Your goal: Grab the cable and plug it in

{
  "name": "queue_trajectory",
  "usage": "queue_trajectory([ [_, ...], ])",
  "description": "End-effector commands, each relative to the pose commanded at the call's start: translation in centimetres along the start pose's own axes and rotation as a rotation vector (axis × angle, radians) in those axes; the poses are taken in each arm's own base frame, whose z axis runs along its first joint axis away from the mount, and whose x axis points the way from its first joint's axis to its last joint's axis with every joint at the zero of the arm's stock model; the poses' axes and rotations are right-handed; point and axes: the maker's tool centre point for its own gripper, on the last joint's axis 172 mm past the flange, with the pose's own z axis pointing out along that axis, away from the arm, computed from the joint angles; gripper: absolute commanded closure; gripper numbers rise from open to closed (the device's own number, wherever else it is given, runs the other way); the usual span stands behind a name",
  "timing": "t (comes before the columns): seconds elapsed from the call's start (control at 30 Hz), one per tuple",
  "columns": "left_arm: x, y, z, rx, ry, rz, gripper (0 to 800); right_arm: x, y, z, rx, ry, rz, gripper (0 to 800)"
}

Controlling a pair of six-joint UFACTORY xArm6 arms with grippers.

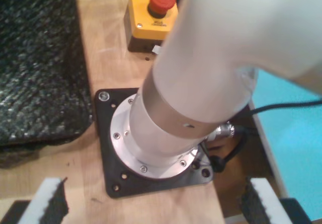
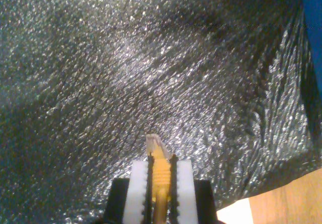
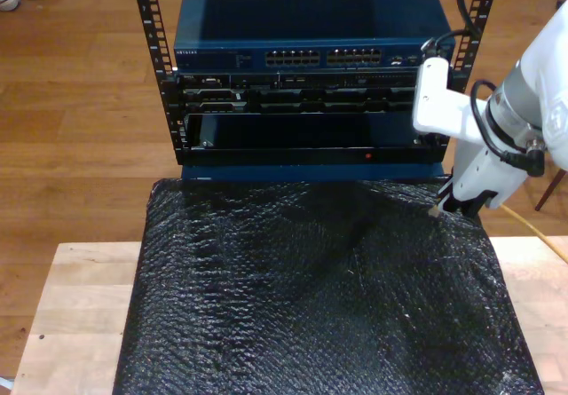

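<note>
Grasp complete, insertion pending: my second gripper [image 2: 161, 183] is pinching the cable [image 2: 160, 176], plug forward, over the black mat [image 3: 311, 297]; the switch [image 3: 311, 35] is waiting at 12 o'clock. My first gripper [image 1: 156, 204] is hanging spread, idle.

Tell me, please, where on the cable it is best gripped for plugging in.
Just behind the clear plug, on the ribbed boot, where my second gripper is shut on the cable now. The pads press its two flanks and the plug juts forward free, so the tip could likely enter a port unobstructed.
</note>
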Motion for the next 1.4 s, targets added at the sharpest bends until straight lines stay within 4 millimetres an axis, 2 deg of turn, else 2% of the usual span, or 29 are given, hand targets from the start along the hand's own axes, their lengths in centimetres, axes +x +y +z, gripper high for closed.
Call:
queue_trajectory([
  [0.1,-2.2,2.2,2.3,-0.011,-0.013,-0.024,0,0.0,0.0,-0.1,-0.001,0.001,0.000,800],
  [0.2,-2.9,2.8,4.4,-0.007,-0.002,-0.017,0,-0.1,-0.2,0.1,0.002,-0.002,0.000,800],
  [0.33,-3.1,2.8,5.6,0.011,-0.023,0.052,0,-0.3,-0.7,0.6,0.014,-0.007,0.000,800],
  [0.63,-5.5,2.2,10.4,0.045,-0.070,0.076,0,-0.8,-1.5,1.7,0.033,-0.016,0.003,800],
  [0.8,-6.1,2.0,10.8,0.050,-0.096,0.095,0,-0.8,-1.4,1.6,0.030,-0.015,0.003,800],
  [0.9,-6.2,1.9,10.8,0.051,-0.111,0.136,0,-0.6,-0.8,1.5,0.011,-0.010,0.001,800],
  [1.0,-7.3,1.5,11.0,0.065,-0.173,0.169,0,-0.3,0.2,1.3,-0.029,0.004,0.001,800],
  [1.17,-10.0,0.7,13.7,0.095,-0.272,0.155,0,0.3,1.7,0.9,-0.090,0.024,-0.004,800],
  [1.23,-10.8,0.5,14.2,0.098,-0.301,0.157,0,0.7,2.6,0.6,-0.128,0.036,-0.009,800],
  [1.4,-11.1,0.3,14.5,0.104,-0.306,0.154,0,2.1,4.4,-0.1,-0.226,0.054,-0.053,800],
])
